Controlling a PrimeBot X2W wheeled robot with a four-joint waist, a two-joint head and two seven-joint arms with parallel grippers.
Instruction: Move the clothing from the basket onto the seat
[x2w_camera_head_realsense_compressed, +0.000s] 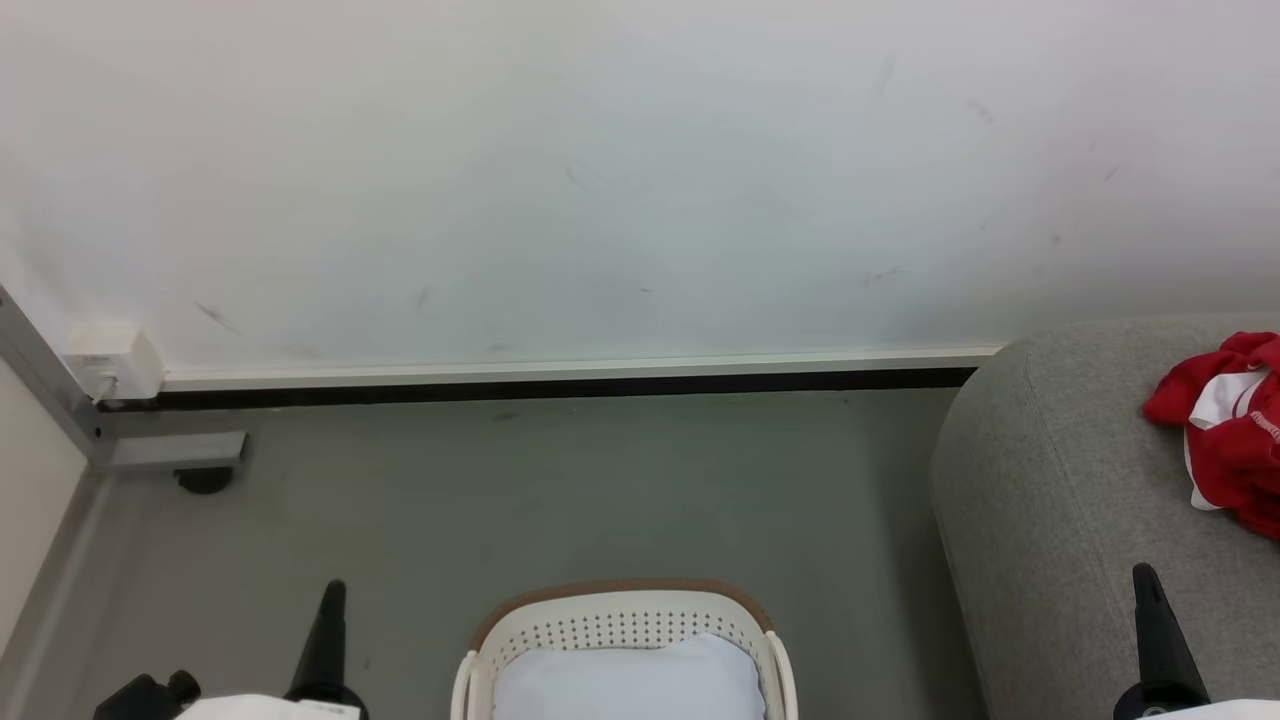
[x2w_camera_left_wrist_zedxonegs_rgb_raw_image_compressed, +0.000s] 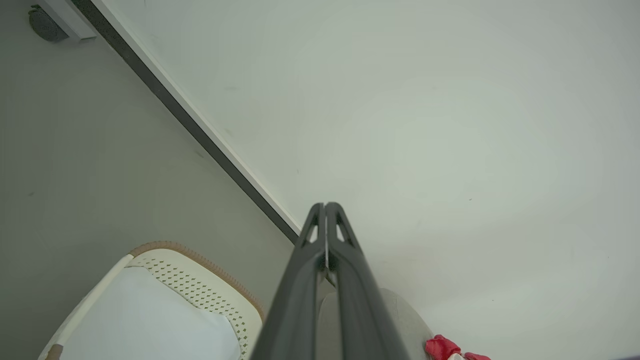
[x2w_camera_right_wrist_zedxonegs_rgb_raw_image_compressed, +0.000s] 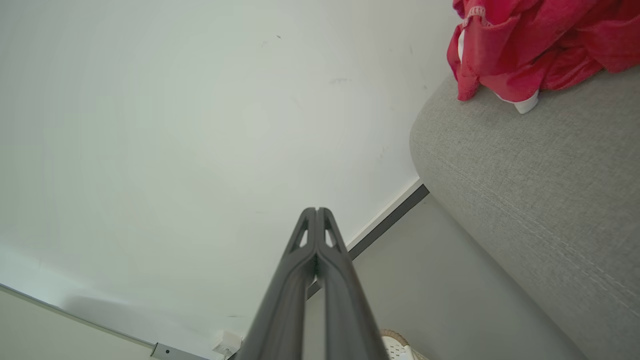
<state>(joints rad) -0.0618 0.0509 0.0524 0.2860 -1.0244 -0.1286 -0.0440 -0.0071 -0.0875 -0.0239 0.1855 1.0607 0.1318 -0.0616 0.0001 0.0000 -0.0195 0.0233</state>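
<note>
While left gripper (x2w_camera_head_realsense_compressed: 333, 592) and right gripper (x2w_camera_head_realsense_compressed: 1146, 576) point up, fingers (x2w_camera_left_wrist_zedxonegs_rgb_raw_image_compressed: 350, 280) together, basket (x2w_camera_head_realsense_compressed: 620, 586) between

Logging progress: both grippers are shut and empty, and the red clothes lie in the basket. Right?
No. The red clothes lie on the grey sofa, per the head view; the basket holds a pale pad. The left gripper and right gripper are shut, empty.

The robot's left gripper (x2w_camera_left_wrist_zedxonegs_rgb_raw_image_compressed: 325, 206) and right gripper (x2w_camera_right_wrist_zedxonegs_rgb_raw_image_compressed: 316, 210) each carry two long, matte dark-grey fingers, tapering to slim tips pierced by triangular cut-outs. A white forearm casing (x2w_camera_head_realsense_compressed: 270, 708) adjoins a black knobbed fitting (x2w_camera_head_realsense_compressed: 150, 692).
</note>
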